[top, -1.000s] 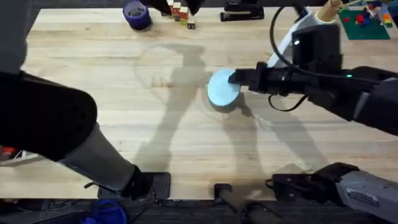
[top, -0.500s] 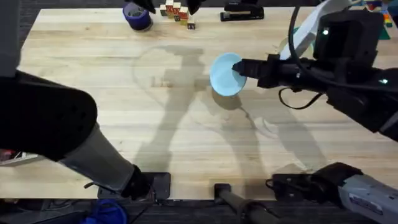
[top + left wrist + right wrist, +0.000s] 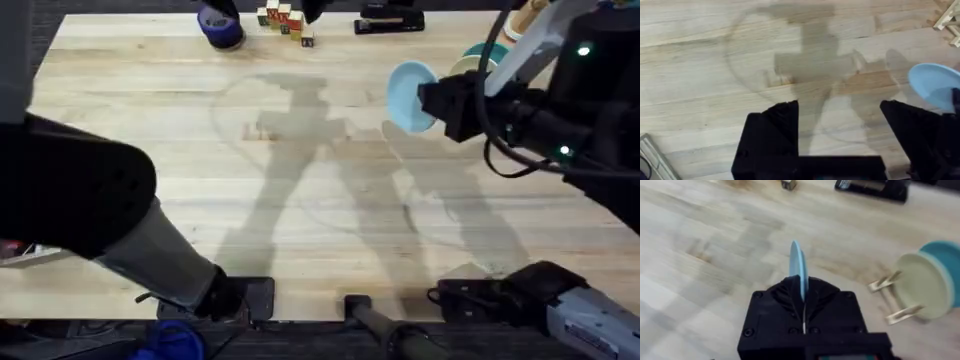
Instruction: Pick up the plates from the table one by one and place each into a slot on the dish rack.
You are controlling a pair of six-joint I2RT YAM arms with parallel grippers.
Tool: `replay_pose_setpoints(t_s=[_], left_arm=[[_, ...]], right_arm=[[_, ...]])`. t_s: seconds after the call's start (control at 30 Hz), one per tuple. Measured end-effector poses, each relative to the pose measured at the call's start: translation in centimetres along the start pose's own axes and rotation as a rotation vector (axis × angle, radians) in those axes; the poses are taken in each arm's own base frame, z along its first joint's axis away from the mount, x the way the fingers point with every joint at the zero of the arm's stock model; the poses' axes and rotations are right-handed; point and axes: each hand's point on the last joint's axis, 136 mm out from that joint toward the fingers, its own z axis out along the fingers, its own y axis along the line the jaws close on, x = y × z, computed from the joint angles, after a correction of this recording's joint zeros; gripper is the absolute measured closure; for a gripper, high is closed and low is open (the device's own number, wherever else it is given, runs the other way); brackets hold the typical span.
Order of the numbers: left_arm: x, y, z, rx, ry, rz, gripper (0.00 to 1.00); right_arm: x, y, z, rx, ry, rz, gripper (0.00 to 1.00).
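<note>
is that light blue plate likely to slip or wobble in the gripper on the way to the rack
Probably stiff: the light blue plate stays flat though the right gripper pinches only its edge. It looks thin and smooth, so it might pivot or slip in that narrow hold. It seems light, since it is carried above the table from one rim.

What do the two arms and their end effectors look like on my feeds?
Both arms are black. The right arm is boxy, with a looping black cable and small green indicator lights; a white-grey segment shows near its base. Its end effector is a black block with two black fingers. The left arm is a dark bulk with a grey section. The left end effector has two broad, flat black fingers.
</note>
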Motion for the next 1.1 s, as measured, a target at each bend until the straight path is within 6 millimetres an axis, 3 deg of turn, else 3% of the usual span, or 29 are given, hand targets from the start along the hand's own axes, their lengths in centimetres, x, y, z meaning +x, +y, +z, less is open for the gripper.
replay_pose_setpoints(t_s=[0.37,0.6,0.93,1.1], left_arm=[[0.0,0.0,0.0,0.000,0.000,0.000,0.006],[0.0,0.0,0.0,0.000,0.000,0.000,0.006],[0.0,0.0,0.0,0.000,0.000,0.000,0.006],[0.0,0.0,0.0,0.000,0.000,0.000,0.006]], right_arm=[[-2.0,-0.7,-2.3,0.062,-0.086,-0.266,0.971],[-2.4,-1.7,-2.5,0.098,-0.093,-0.410,0.971],[-5.1,-8.2,-4.5,0.162,-0.061,-0.359,0.971],[-6.2,-10.9,-4.6,0.120,0.003,-0.328,0.971]])
